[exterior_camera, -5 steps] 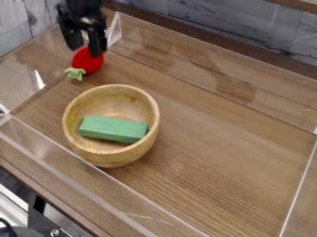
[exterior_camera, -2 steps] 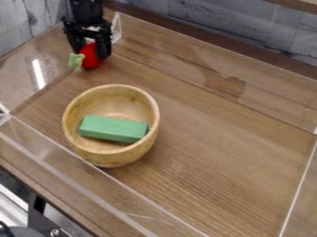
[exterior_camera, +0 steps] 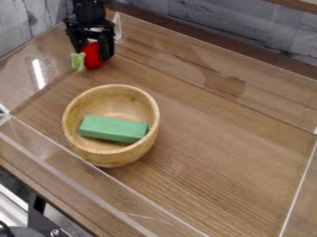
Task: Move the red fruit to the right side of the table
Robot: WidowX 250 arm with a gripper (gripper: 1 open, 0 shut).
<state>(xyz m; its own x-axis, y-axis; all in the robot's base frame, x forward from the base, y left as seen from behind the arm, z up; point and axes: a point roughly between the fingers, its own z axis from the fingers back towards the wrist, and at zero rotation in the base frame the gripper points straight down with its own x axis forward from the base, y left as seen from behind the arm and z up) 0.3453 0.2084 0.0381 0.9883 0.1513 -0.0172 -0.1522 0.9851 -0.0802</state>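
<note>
The red fruit (exterior_camera: 92,54) lies at the far left corner of the brown wooden table (exterior_camera: 223,120), its green leafy end pointing left. My black gripper (exterior_camera: 92,46) hangs straight down over it, open, with one finger on each side of the fruit. The fingers hide much of the fruit. I cannot tell whether the pads touch it.
A round light wooden bowl (exterior_camera: 77,105) sits in front of the fruit with a green rectangular block (exterior_camera: 113,129) inside. Low clear acrylic walls (exterior_camera: 37,69) border the table on all sides. Bare wood stretches to the right of the bowl.
The gripper has come down around the red fruit and rolled a little. The fruit has shifted and turned slightly; the bowl and block have kept their place.
</note>
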